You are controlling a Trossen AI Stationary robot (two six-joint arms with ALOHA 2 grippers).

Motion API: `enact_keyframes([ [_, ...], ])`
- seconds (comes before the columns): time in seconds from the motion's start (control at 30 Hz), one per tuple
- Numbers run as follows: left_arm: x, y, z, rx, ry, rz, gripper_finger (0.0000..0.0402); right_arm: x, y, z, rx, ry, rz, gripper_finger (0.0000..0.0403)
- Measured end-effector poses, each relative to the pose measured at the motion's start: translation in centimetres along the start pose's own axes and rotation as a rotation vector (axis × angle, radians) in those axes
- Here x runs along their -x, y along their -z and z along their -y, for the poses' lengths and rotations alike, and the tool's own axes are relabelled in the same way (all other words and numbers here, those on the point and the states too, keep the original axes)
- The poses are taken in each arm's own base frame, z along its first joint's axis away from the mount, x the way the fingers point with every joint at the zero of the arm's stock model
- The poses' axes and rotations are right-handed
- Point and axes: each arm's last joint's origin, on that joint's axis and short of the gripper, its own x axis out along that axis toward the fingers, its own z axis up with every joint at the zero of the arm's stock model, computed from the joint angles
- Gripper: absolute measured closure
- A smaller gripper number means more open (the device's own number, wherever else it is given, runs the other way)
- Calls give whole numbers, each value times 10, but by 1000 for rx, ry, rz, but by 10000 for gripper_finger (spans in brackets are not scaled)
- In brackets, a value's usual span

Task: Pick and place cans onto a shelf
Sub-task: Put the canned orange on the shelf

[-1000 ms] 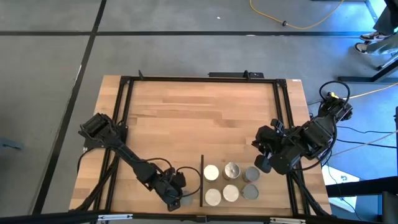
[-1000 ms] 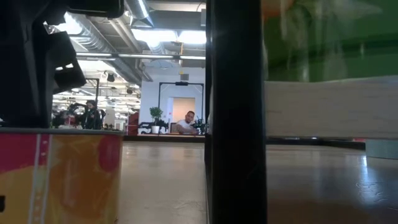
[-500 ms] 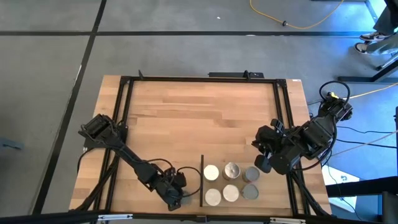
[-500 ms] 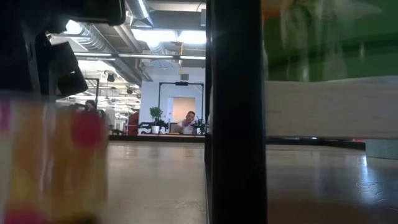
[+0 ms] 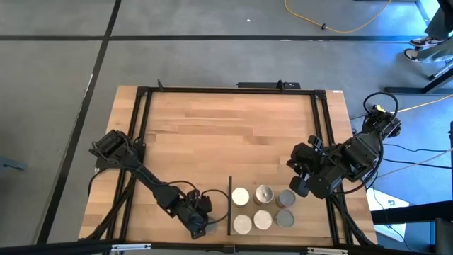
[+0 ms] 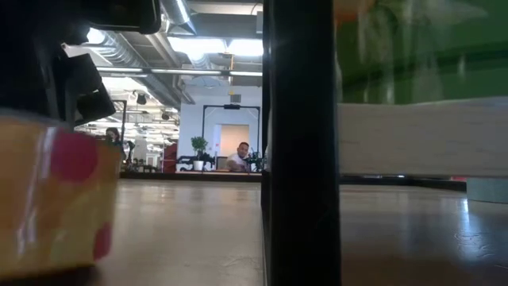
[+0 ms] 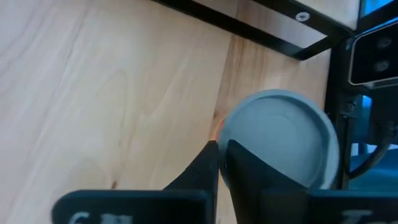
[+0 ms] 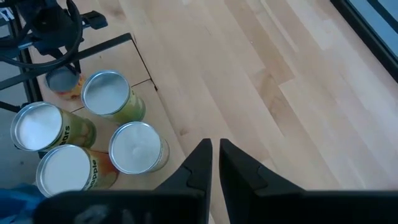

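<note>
Several cans with white or grey tops (image 5: 262, 208) stand upright on the light-wood shelf (image 5: 300, 214), to the right of its black strip (image 5: 229, 205). One more can, with a grey top (image 7: 280, 140) and red-and-yellow sides (image 6: 48, 199), stands tilted to the left of the strip, beside my left gripper (image 7: 221, 152). It also shows in the right wrist view (image 8: 62, 81). My left gripper (image 5: 199, 217) is shut, near the table's front edge. My right gripper (image 8: 214, 152) is shut and empty, over bare table to the right of the shelf cans. My left gripper's shut fingers (image 7: 245, 165) come down from above at the can's top rim (image 7: 229, 132), on its side. The fingers hide the exact place of touch. The can leans over, as the low view shows.
Black metal frame rails (image 5: 141, 142) run along the table's edges. The far half of the table (image 5: 226, 127) is bare wood. A person sits in the room far behind the table (image 6: 238, 159).
The red-and-yellow can by my left gripper has gone from upright to tilted. In the low view it has shifted left. Both arms look still in the high view.
</note>
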Motion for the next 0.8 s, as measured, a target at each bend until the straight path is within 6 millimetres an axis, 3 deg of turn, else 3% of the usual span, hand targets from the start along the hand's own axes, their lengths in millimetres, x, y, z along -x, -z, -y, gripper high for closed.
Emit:
enact_keyframes([
  [0.2,-12,0,-7,62,-4,-69,396,0,0,0,0,0,0,370],
  [0.33,-9,-7,-12,91,4,-96,398,0,0,0,0,-1,0,369],
  [0.63,19,-21,-12,135,21,-60,400,0,0,-1,25,-7,-5,370],
  [0.8,44,-24,-24,148,-81,-87,400,0,0,-1,58,-9,-4,369],
])
